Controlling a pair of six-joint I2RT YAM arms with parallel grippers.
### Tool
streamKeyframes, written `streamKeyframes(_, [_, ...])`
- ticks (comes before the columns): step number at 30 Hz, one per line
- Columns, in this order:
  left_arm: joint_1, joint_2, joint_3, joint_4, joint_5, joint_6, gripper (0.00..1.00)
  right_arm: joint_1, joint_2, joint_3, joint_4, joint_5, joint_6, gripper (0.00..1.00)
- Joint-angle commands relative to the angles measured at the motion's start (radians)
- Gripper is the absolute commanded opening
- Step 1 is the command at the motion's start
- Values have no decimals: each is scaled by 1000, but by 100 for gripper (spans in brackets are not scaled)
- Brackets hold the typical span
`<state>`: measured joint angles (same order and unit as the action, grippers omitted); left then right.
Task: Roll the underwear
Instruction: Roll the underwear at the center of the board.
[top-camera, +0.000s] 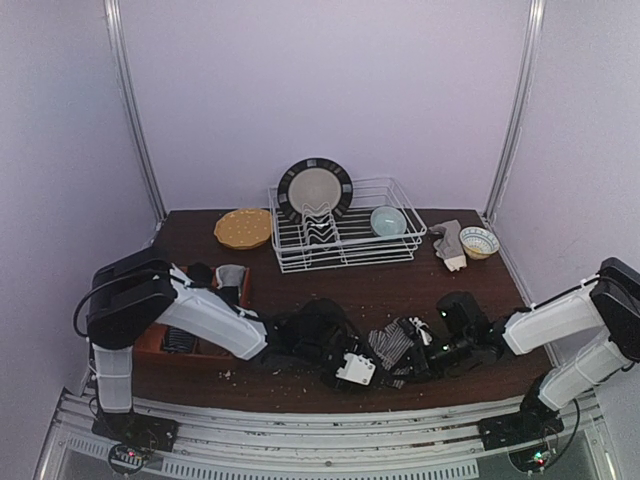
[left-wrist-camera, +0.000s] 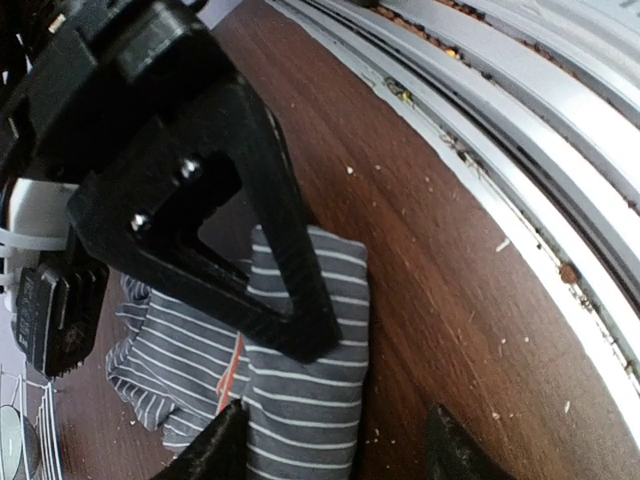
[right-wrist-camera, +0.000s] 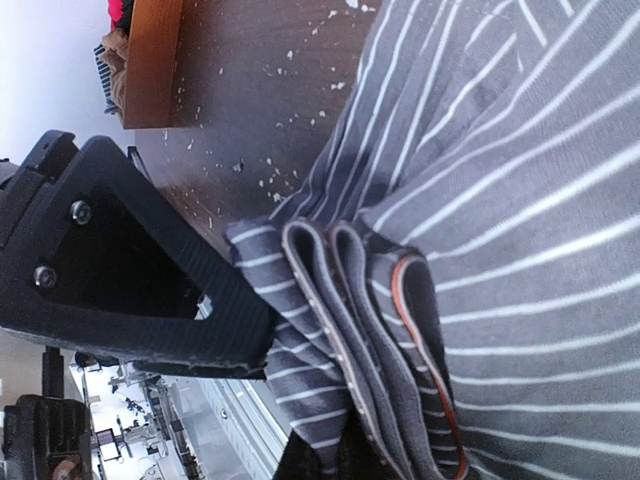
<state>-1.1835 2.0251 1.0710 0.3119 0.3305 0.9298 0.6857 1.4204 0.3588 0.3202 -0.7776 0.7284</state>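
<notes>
Arms: two, both reaching low toward the front middle of the table.
Striped underwear: one, dark with fine white stripes, lying partly folded on the table between the two grippers.
Left gripper: jaws spread, one tip at the cloth, the other over bare wood.
Right gripper: jaws pressed together, pinching the garment's gathered folds.
Wooden box: one, far left; garments inside, number unclear.
Dish rack: one, holding one upright plate and one pale bowl.
</notes>
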Motion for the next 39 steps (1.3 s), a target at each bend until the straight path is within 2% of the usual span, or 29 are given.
streamKeyframes(1, [8,35,59,-67,-29,76,56,-9,9,-36,-24,-39,36,0])
streamKeyframes(7, [14,83,102,-103,-61,98,47,-9,1,-45,-7,-59,50,0])
streamKeyframes(9, [14,96,111,-112,-66,101,37,-10,-7,-47,-8,-63,54,0])
streamKeyframes(13, [13,116,132,-139,-63,96,6,-9,-36,-46,-28,-65,50,1])
streamKeyframes(14, [13,116,136,-150,-61,87,0,-9,-60,-43,-41,-61,42,8])
streamKeyframes(16, [13,109,130,-173,-52,77,0,-6,-107,-36,-97,-34,22,25])
streamKeyframes(18, [13,95,124,-205,-32,68,0,3,-184,-12,-194,18,-19,38])
streamKeyframes(20, [14,83,124,-254,-3,58,0,12,-252,3,-267,76,-47,46])
streamKeyframes(21, [15,77,126,-282,10,52,0,18,-288,7,-295,106,-57,57])
streamKeyframes(22, [15,72,132,-310,26,42,0,28,-326,4,-312,142,-64,62])
streamKeyframes(28, [21,61,231,-596,157,-46,0,142,-546,1,-422,461,-112,65])
streamKeyframes(32, [39,69,288,-749,280,-103,0,254,-641,-9,-448,609,-163,65])
streamKeyframes(39, [73,136,429,-959,469,-153,0,454,-666,-14,-429,801,-245,62])
